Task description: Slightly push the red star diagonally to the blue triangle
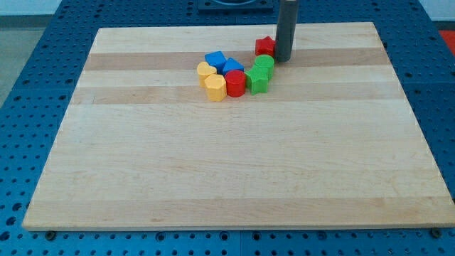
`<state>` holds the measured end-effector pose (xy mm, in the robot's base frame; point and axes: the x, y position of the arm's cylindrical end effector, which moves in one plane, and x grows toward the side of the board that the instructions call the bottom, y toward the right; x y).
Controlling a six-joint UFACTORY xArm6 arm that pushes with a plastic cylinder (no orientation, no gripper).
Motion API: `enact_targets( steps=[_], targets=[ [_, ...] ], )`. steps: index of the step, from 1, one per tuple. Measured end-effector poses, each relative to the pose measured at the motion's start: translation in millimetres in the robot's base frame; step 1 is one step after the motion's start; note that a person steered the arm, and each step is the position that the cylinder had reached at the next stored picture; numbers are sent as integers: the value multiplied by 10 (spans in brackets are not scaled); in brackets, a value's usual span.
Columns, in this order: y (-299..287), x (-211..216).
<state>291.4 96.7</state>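
Note:
The red star [264, 46] lies near the view's top, just right of centre. My tip [284, 60] stands right beside it, on its right and slightly lower, seemingly touching it. The blue triangle [233, 67] sits down-left of the star, inside a tight cluster of blocks. A second blue block [214, 59] lies just left of the triangle.
The cluster also holds two yellow blocks [206, 70] [215, 87], a red cylinder-like block [235, 83] and two green blocks [264, 64] [259, 80]. The green blocks lie directly below the star. The wooden board [227, 171] rests on a blue perforated table.

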Motion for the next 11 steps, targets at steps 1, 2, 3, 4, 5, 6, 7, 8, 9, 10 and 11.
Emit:
enact_targets(
  steps=[1, 2, 3, 4, 5, 6, 7, 8, 9, 10, 11],
  targets=[
    [223, -189],
    [247, -415],
    [102, -449],
    [19, -433],
    [-4, -397],
    [-5, -332],
    [-15, -276],
    [-148, -276],
    [-254, -276],
    [-279, -276],
    [-280, -276]
  ],
)
